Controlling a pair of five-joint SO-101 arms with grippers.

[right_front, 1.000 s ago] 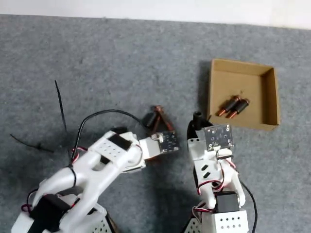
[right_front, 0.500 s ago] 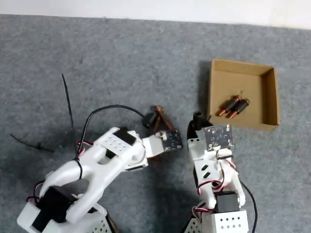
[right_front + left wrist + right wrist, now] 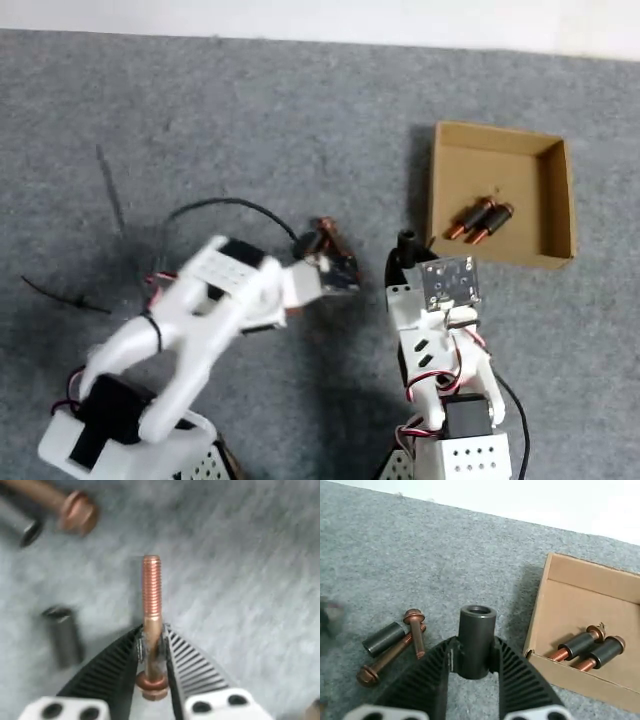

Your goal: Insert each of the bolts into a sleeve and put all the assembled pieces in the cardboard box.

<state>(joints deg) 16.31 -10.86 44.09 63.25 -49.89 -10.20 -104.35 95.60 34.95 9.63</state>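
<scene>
two assembled pieces (image 3: 474, 216) lie side by side on the floor of the cardboard box (image 3: 500, 160). each is a copper bolt pushed through a dark sleeve, with the head at one end and the thread tip poking out at the other. outside the box there are three more sleeves. the upright sleeve (image 3: 477, 627) is a short dark tube with its open bore facing up, and the two loose sleeves lie on their sides on the grey tabletop (image 3: 250, 120). just beside one of the loose sleeves, the right wrist view shows two loose bolts (image 3: 416, 632). they are copper-coloured with flanged heads, and one crosses the other. the right hand (image 3: 474, 647) grasps the lower part of the upright sleeve, its ribbed fingers pressed against both sides. it sits just outside the box wall. the left hand (image 3: 152, 632) is clamped on the held bolt (image 3: 151, 587) low on its shank, close to the flanged head, with the threaded end pointing away from the hand. this hand hangs over the loose parts, near the right hand. whether the held bolt is one of the two counted from the right wrist, i cannot tell.
</scene>
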